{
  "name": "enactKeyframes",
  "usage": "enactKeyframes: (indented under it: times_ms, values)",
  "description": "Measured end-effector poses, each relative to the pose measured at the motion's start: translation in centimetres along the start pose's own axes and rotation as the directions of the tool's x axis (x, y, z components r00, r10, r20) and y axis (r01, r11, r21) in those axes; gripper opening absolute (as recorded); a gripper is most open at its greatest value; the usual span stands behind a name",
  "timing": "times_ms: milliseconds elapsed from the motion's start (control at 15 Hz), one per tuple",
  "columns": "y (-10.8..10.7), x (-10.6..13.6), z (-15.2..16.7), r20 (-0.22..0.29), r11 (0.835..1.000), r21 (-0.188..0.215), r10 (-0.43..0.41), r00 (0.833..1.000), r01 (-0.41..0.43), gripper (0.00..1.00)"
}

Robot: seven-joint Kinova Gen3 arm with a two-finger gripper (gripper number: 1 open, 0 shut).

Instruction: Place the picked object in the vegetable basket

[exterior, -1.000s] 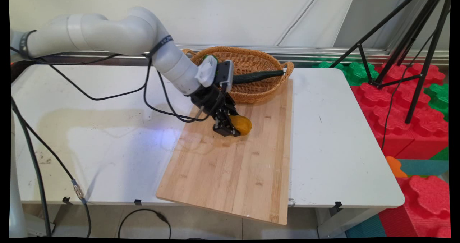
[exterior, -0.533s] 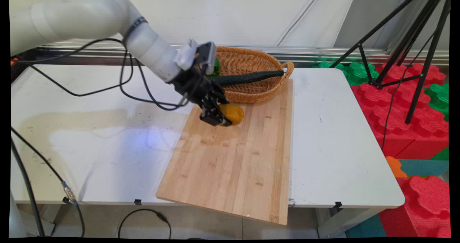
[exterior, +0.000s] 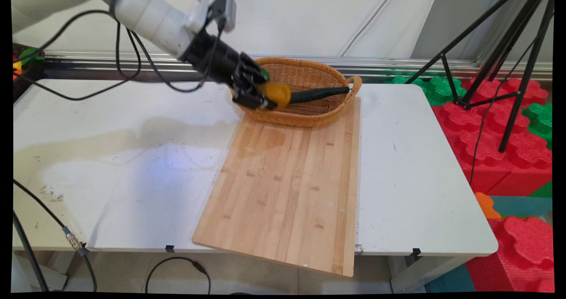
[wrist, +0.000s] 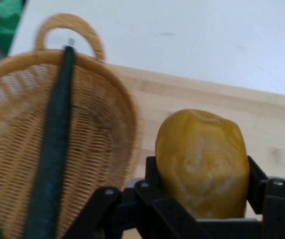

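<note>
Hand view shows the gripper [wrist: 202, 209] with jaws clamped on either side of a yellow potato [wrist: 201, 162], beside the wicker basket [wrist: 100, 129] holding a dark cucumber [wrist: 53, 149].

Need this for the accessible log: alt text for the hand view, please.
The black two-finger gripper is shut on a lumpy yellow potato-shaped object, seen close up above a light wooden cutting board. To the left sits an oval woven wicker basket with a long dark green cucumber lying across it, and the white table lies beyond.
</note>
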Motion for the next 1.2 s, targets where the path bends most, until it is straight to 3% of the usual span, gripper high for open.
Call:
enactKeyframes:
  times_ms: [333,600,1200]
  values:
    - [-4.8,0.5,-1.4,-0.043,0.994,0.100,-0.048,0.998,0.052,0.00]
    - [-8.7,0.7,0.3,-0.041,0.985,0.158,-0.064,0.997,0.070,0.00]
    - [-13.6,0.3,7.4,0.014,0.971,0.206,-0.129,0.992,0.124,0.00]
